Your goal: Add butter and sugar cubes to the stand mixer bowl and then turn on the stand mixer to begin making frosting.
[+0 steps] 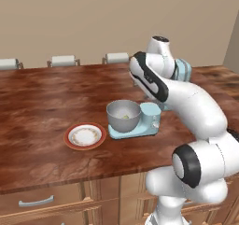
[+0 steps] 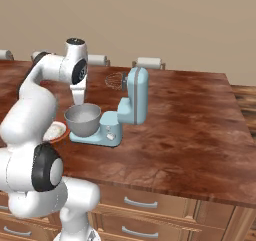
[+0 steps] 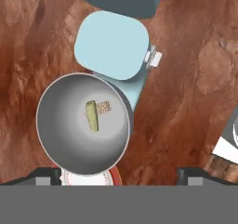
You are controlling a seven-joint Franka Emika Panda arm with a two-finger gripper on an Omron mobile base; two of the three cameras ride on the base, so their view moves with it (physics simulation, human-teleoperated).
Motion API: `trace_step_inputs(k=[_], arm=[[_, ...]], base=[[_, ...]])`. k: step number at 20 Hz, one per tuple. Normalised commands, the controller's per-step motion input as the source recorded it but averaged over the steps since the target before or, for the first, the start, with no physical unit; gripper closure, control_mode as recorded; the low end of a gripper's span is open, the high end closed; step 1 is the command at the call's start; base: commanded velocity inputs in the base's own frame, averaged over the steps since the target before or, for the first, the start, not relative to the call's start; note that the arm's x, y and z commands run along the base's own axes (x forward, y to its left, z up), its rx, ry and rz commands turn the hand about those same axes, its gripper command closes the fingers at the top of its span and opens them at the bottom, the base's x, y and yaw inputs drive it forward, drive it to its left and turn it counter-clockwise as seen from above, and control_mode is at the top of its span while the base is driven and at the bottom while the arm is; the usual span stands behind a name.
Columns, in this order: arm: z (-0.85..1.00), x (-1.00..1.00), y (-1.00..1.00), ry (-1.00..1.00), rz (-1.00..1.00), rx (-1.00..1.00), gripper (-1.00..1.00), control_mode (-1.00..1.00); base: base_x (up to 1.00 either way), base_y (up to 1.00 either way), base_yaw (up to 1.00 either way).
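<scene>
Wooden countertop (image 1: 42, 107) carries the stand mixer (image 2: 125, 110), its bowl (image 3: 83, 123) holding butter (image 3: 92, 115) and sugar cubes (image 3: 104, 108); gripper (image 3: 118, 174) fingers apart, empty; the small stiff side knob (image 3: 155, 57) likely needs a fingertip pinch.

plate (image 1: 85, 136): white, red rim, flat on table | table (image 1: 42, 98): reddish-brown wood top | drawers (image 2: 145, 205): light wood under the top, pale handles | chairs (image 1: 63, 59): white backs along far edge | wall (image 1: 93, 18): beige
</scene>
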Motion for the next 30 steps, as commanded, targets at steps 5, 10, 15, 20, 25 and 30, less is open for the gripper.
trace_step_inputs(k=[5,10,15,20,25,30], arm=[[0.44,-0.61,-0.75,-0.09,0.29,0.11,-1.00,-1.00],[0.21,-0.53,-0.91,-0.14,0.14,0.14,-1.00,-1.00],[0.03,0.03,-0.93,-0.14,0.03,0.14,-1.00,-1.00],[0.00,0.44,-0.80,-0.17,0.00,0.12,-1.00,-1.00],[0.00,0.25,-0.71,-0.18,0.00,0.09,-1.00,-1.00],[0.00,0.15,-0.58,-0.19,0.00,0.07,-1.00,-1.00]], base=[[0.00,0.00,0.00],[0.00,0.00,0.00],[0.00,0.00,0.00],[0.00,0.00,0.00],[0.00,0.00,0.00],[0.00,0.00,0.00]])
